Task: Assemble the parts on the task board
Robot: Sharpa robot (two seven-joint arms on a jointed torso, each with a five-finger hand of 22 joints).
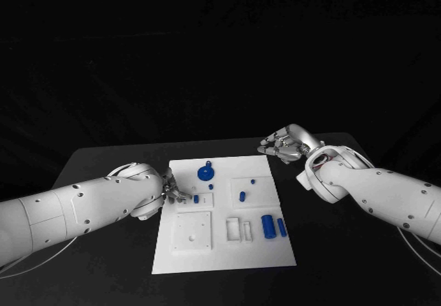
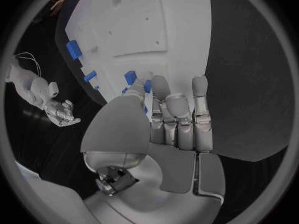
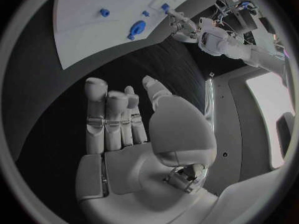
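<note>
Nearest the head camera, the near edge of the white task board (image 1: 225, 258) is lying on the black table (image 1: 110, 159), with its long axis running away from the robot. Toward that near end, a blue cylinder part (image 1: 267, 226) is lying flat, its long axis pointing along the board's length, and a slimmer blue part (image 1: 282, 227) is lying just beside it, parallel to it. Two white hollow trays (image 1: 239, 229) are sitting next to them, and a square white plate (image 1: 194, 232) is resting on the board's left portion.

Farther up the board, a round blue disc part (image 1: 206, 171) is lying near the far edge, with a small tab pointing away from the robot. A small blue peg (image 1: 211, 186) is sitting just nearer than it, and two more blue pegs (image 1: 243, 195) are standing in the raised square on the right half.

At the board's left edge, the left robot hand (image 1: 173, 191) is reaching over the board. In the left wrist view its fingers (image 2: 179, 109) are lying straight and close together, their tips touching a small blue part (image 2: 147, 86); whether it is gripping that part I cannot tell.

Beyond the board's far right corner, the right robot hand (image 1: 285, 145) is hovering over the table, apart from the board. Its fingers (image 3: 106, 114) are extending loosely and holding nothing.
</note>
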